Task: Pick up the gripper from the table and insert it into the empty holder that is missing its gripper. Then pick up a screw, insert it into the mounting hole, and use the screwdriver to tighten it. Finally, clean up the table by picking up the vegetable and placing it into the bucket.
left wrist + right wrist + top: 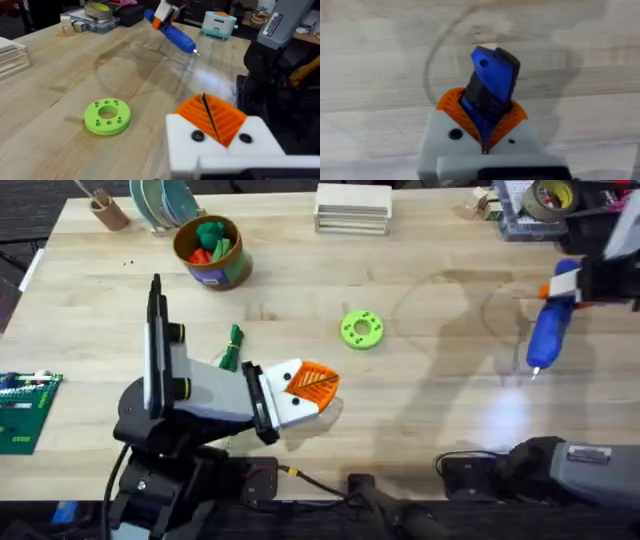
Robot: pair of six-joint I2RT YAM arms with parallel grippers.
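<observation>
Seen from overhead, the table [420, 430] carries everything, and the left arm is the biggest thing on it, rising from 7 o'clock and reaching toward the middle. Its left pincer [312, 385] is closed, the two orange ribbed faces pressed together with nothing between them. The bucket [210, 250] stands at 11 o'clock with toys already in it.

Over at 3 o'clock the right pincer [572, 280] is clamped on the screwdriver [546, 332], which hangs tilted with its thin bit low, well apart from the left arm. The wrist view confirms the grip on the blue body, tight between the pads. The green disc [361, 329] lies just past centre toward 1 o'clock, and the vegetable [232, 348] lies at 9 o'clock from it, just beside the left arm.

The orange tip [212, 114] appears seated in its white holder [220, 150], so I judge tightening to be the step in hand. Each holder shows a dark spot [197, 135]; I cannot tell whether it is a screw head or a bare hole.

To do this well, bring the screwdriver across toward 9 o'clock, passing on the 6 o'clock side of the disc. Line the bit square to the spot before touching. Press lightly, so the bit does not skid off the plastic, and keep the left arm steady.
</observation>
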